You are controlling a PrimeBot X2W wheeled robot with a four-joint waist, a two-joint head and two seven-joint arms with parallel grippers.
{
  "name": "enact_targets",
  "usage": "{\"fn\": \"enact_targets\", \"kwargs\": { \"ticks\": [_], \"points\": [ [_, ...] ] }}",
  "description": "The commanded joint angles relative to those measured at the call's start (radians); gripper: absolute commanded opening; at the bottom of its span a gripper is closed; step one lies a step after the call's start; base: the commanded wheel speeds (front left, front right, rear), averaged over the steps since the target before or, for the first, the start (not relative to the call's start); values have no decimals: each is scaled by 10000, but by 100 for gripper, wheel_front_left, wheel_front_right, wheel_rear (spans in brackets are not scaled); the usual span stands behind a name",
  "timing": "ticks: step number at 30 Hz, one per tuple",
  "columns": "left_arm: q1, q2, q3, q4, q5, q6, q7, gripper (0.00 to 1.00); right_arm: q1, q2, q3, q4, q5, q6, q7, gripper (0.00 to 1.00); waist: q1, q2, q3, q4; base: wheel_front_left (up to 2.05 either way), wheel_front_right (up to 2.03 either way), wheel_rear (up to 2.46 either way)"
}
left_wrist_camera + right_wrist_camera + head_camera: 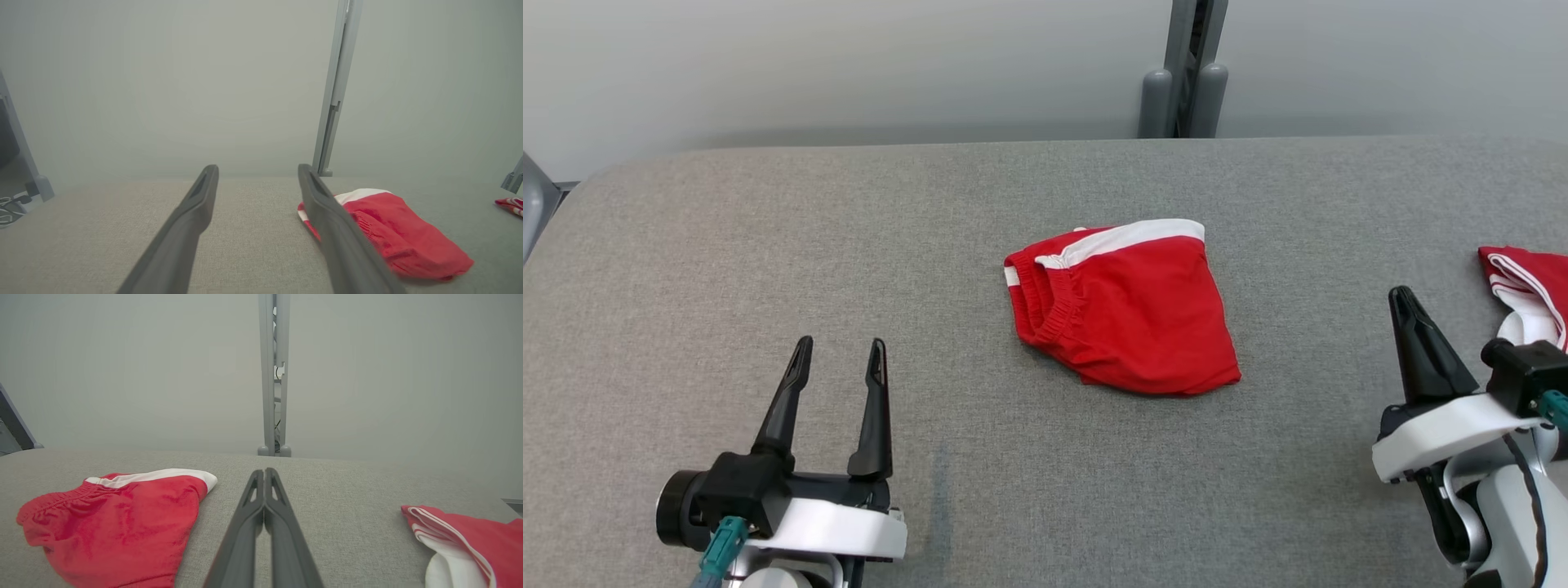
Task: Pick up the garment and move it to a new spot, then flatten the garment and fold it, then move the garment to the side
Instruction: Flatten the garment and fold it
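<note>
Clearly left gripper (841, 347) gapes empty near the garment (1123, 314) (right gripper (1401, 296) clenched, empty).

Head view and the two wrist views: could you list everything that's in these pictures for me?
table: one, grey fabric top, across the whole foreground
red shorts: one, red with a white band, loosely folded, at the table's middle
second garment: one, red and white, at the table's right edge
post: one, grey, upright behind the table's far edge
wall: one, pale grey, behind the table
cables: a few, white and dark, beyond the table's left end
left gripper: one, dark fingers, lower left, open, holding nothing
right gripper: one, dark fingers, lower right, shut, holding nothing
</note>
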Motion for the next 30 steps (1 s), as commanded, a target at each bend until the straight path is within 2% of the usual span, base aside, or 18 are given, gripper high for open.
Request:
{"fn": "enact_targets", "kwargs": {
  "ticks": [1,4,5,6,14,24,30],
  "points": [
    [44,37,-8,39,99,-63,-32,100,194,34,-145,-59,-68,2,-42,0,0,0,18,9,0,0,0],
    [185,37,-38,108,143,-125,-32,100,456,188,-472,-104,-236,2,-43,0,0,0,-15,17,0,0,0],
    [181,37,-46,131,179,-143,-31,100,507,259,-621,-189,-323,2,-44,33,0,0,-29,18,0,0,0],
    [147,37,-62,72,252,-178,-32,100,603,345,-810,-257,-423,2,-43,100,0,0,-50,21,0,0,0],
    [347,37,-201,12,406,-217,-32,100,1251,1007,-1242,-495,-1113,2,-47,100,0,0,-156,28,0,0,0],
    [294,37,-225,96,472,-291,-32,100,1333,1213,-1268,-474,-1119,2,-46,100,0,0,-205,40,0,0,0],
    [332,36,-266,141,426,-293,-32,100,1291,1125,-1155,-360,-1039,2,-47,100,0,0,-237,79,0,0,0]
  ]
}}
